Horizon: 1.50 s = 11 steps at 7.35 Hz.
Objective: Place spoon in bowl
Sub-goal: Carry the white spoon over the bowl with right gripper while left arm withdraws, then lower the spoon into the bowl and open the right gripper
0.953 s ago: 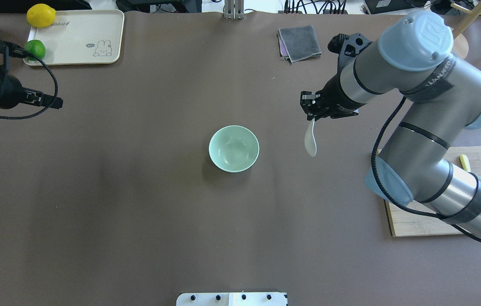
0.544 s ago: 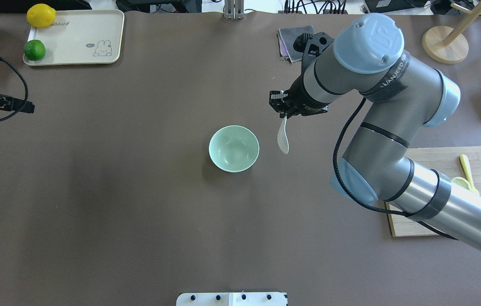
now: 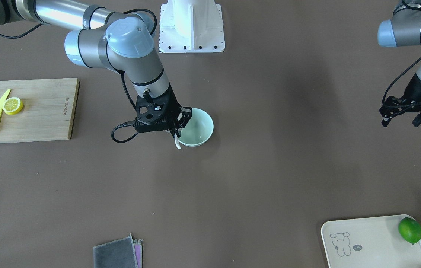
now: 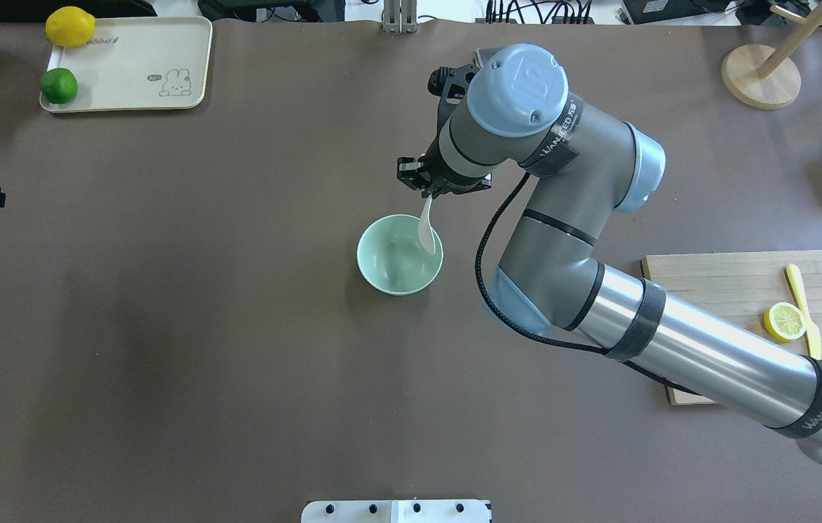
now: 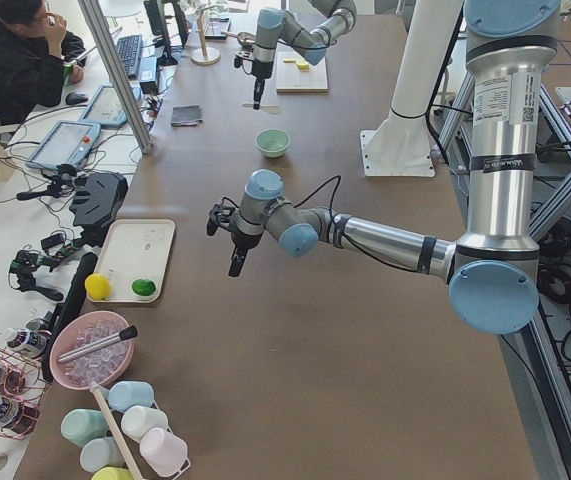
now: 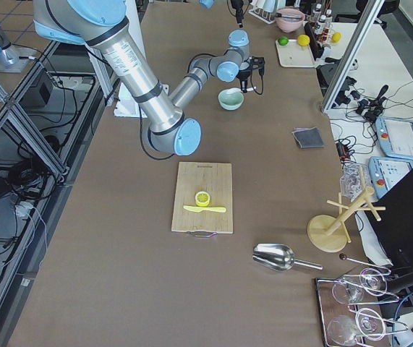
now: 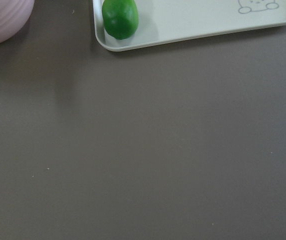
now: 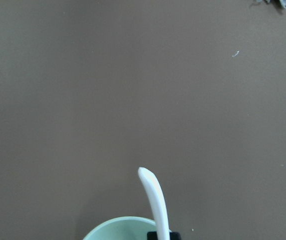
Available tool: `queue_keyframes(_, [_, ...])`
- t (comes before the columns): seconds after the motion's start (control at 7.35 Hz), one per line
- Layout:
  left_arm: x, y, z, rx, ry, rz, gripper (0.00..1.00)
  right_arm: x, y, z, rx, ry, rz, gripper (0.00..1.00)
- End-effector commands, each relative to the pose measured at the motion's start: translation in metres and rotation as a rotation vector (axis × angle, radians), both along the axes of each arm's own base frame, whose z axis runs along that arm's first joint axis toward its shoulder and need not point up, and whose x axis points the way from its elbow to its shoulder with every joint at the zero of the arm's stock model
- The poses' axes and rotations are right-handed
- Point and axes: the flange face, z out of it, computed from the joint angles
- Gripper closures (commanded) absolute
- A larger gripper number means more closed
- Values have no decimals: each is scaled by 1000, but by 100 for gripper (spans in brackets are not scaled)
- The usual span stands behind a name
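The spoon (image 4: 426, 231) was small, white and glossy, with a short curved handle that widened into an oval scoop. It hung from the right gripper (image 4: 426, 193), whose two fingers were pinched on the handle. In the overhead view the scoop end pointed down and toward the near side, lying over the right part of the bowl's opening, just inside the rim. Whether the scoop touched the bowl's wall could not be told. In the right wrist view the handle's narrow tip curved up past the rim.

The bowl (image 4: 381, 270) was round, pale mint green and smooth-walled. It stood upright near the middle of the brown table.

The left gripper (image 3: 400, 120) hovered well apart at the table's left side, its fingers spread with nothing between them.

A cream tray (image 4: 127, 94) at the far left carried a lime (image 4: 59, 85) and a lemon (image 4: 70, 26). A wooden board (image 4: 723, 283) on the right held a lemon slice (image 4: 785, 322) and a yellow knife (image 4: 803, 305).
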Motion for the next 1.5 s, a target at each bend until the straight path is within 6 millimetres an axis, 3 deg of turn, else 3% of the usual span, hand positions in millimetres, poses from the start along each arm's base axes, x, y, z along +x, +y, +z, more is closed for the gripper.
queue_keyframes(0.0, [-6,-2,5,-9,-5,-12,2,-27,13,3,45,5,21,100])
queue_keyframes(0.27, [-5,-1,6,-11,-6,-11,2,-37,19,8,52,16,22,100])
queue_keyframes(0.54, [-5,-2,13,-22,-11,-11,2,-63,34,15,81,44,38,100])
queue_keyframes(0.82, [-6,-2,14,-24,-14,-13,2,-70,40,16,79,41,30,100])
queue_keyframes(0.95, [-7,-3,14,-24,-14,-15,2,-70,40,13,80,37,31,86])
queue_keyframes(1.09, [-6,-2,15,-25,-15,-13,2,-71,38,7,77,30,40,1])
queue_keyframes(1.36, [-7,-2,15,-26,-14,-14,2,-55,20,-11,68,8,70,0])
